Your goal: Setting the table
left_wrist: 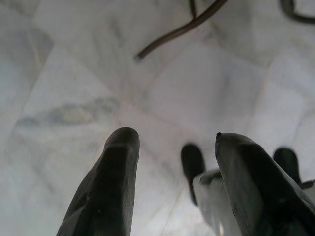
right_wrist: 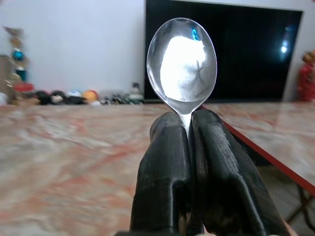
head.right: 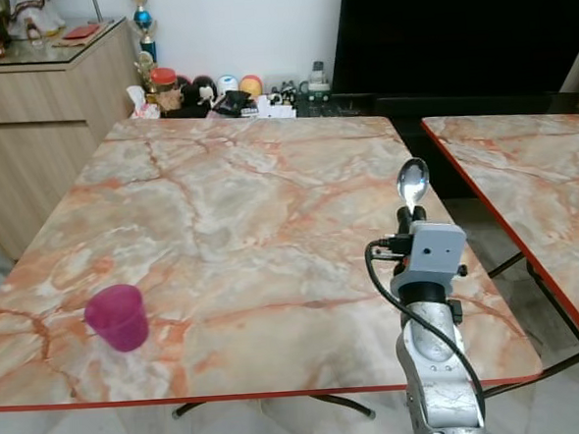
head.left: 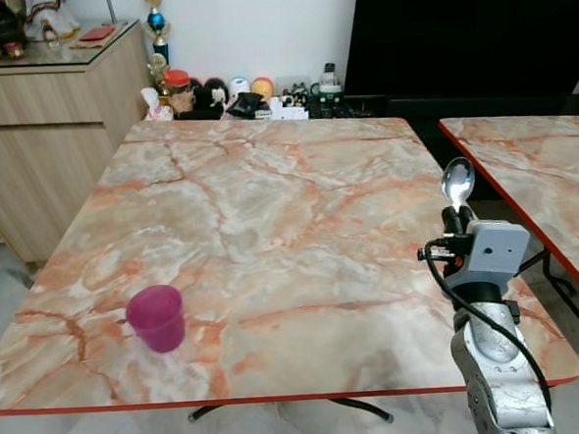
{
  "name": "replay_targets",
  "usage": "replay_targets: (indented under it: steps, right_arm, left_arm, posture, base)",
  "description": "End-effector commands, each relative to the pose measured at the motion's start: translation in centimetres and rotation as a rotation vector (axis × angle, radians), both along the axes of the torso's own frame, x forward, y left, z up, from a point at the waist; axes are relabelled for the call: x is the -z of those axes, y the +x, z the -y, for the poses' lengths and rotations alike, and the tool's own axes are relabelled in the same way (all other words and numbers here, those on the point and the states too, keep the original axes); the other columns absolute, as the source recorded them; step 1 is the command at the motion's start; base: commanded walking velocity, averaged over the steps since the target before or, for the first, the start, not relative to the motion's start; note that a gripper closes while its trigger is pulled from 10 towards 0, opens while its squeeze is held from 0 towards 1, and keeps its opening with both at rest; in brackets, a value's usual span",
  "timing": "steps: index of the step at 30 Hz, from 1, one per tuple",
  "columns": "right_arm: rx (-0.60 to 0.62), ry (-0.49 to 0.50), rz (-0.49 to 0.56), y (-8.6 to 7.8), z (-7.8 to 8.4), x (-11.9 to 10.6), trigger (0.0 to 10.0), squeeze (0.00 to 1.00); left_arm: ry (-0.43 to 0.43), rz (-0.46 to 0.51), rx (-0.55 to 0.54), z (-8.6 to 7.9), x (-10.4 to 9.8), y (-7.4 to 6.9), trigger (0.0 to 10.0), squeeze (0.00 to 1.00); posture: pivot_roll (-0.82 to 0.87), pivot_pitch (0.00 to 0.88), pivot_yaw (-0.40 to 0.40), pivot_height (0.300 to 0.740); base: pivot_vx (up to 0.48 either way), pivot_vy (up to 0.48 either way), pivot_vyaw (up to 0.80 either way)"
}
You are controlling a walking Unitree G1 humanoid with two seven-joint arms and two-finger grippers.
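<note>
Right wrist view showed the metal spoon [right_wrist: 182, 60] pinched at its neck between the right gripper [right_wrist: 189, 123] fingers, clamped tight on the handle, bowl standing upright past the fingertips. Seen from the head, held above the near right part of the marble bench [head.left: 269, 208], over its surface and close to the right edge, not yet touching it. Stood well apart from the pink cup [head.left: 156, 318], upright near the near left corner of the same bench. Moved over the pale floor tiles [left_wrist: 74, 73], the left gripper [left_wrist: 172, 142], fingers apart and holding nothing. Judged as the carrying stage of placing the spoon, with laying it down yet to come. Best done by tipping the wrist so the spoon came flat rather than upright, lowering until handle or bowl met the marble, and only then easing the fingers apart, since a drop from height could let the spoon bounce or skid on the smooth top. Better set a little inward from the red-trimmed right edge, lest it slide off into the gap toward the second table [head.left: 532, 163]. Whether a place beside the cup was intended could not be told.
</note>
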State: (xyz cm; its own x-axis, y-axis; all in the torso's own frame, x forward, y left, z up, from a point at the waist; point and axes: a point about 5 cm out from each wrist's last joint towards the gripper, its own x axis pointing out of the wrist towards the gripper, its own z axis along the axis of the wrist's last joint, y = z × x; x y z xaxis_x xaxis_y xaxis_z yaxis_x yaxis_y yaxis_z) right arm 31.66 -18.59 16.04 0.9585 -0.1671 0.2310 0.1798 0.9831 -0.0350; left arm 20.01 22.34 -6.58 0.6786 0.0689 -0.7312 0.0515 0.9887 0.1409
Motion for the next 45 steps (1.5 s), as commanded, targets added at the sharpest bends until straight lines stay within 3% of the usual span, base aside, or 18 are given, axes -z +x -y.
replay_targets:
  steps: [1,7,13,23,32,45]
  right_arm:
    - [0.018,0.005,0.03,0.3,0.4,-0.7,10.0,0.0]
    - [0.031,0.003,0.036,0.1,0.6,-0.6,10.0,0.0]
    - [0.019,0.01,0.047,0.0,0.0,-0.6,10.0,0.0]
    - [0.016,0.001,0.088,0.0,-0.2,-2.1,10.0,0.0]
    - [0.034,-0.006,0.086,-0.3,0.2,-2.4,10.0,0.0]
    - [0.02,-0.004,0.082,-0.3,-0.4,-2.6,10.0,0.0]
  left_arm:
    - [0.004,-0.037,0.007,-0.1,0.3,-0.5,10.0,0.0]
    - [0.01,-0.036,0.006,-0.4,0.2,-0.5,10.0,0.0]
    - [0.009,-0.071,0.021,-0.1,0.9,-1.6,10.0,0.0]
    - [0.016,-0.038,0.05,0.1,0.3,-0.4,10.0,0.0]
    - [0.009,-0.071,0.036,0.1,1.1,-1.9,10.0,0.0]
    - [0.018,-0.083,0.034,-0.5,1.3,-2.8,10.0,0.0]
  posture:
    - [0.03,0.0,-0.022,0.74]
    - [0.03,0.0,-0.018,0.74]
    - [0.0,0.0,-0.012,0.74]
    - [-0.01,0.0,-0.013,0.74]
    - [-0.01,0.0,-0.019,0.74]
    - [0.0,0.037,-0.011,0.74]
  base:
    - [0.0,-0.322,0.0]
    - [0.0,-0.322,0.0]
    - [0.0,-0.324,0.0]
    - [0.0,-0.324,0.0]
    - [0.0,-0.325,0.0]
    - [0.0,-0.418,0.0]
